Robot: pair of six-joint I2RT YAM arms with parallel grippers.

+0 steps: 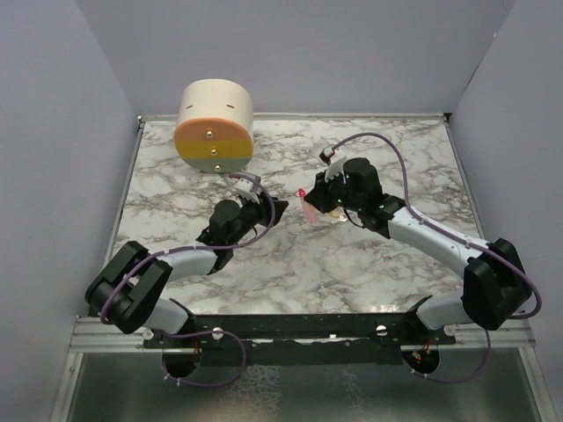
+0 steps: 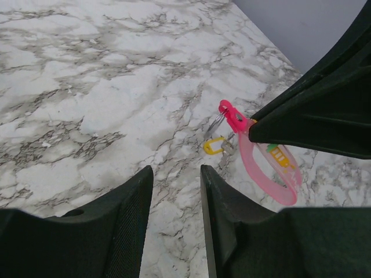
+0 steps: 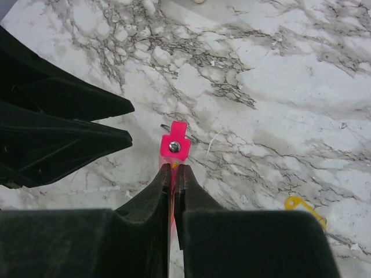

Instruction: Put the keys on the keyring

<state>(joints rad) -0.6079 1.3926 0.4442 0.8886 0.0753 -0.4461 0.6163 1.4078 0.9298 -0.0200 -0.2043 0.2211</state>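
My right gripper (image 3: 174,169) is shut on the pink keyring strap (image 3: 174,145), holding it well above the marble. The strap's pink tab and a thin metal ring poke out past the fingertips. In the left wrist view the strap (image 2: 264,168) hangs as a loop from the right gripper's dark fingers (image 2: 313,116). The tiny yellow key (image 2: 213,145) lies flat on the table beside the ring end, loose; it also shows in the right wrist view (image 3: 301,205). My left gripper (image 2: 177,171) is open and empty, a short way left of the strap (image 1: 310,207).
A large cream-and-orange cylinder (image 1: 214,126) stands at the back left of the marble table (image 1: 352,264). Grey walls close in the left, back and right sides. The left gripper's fingers (image 3: 69,127) lie close to the left of the strap.
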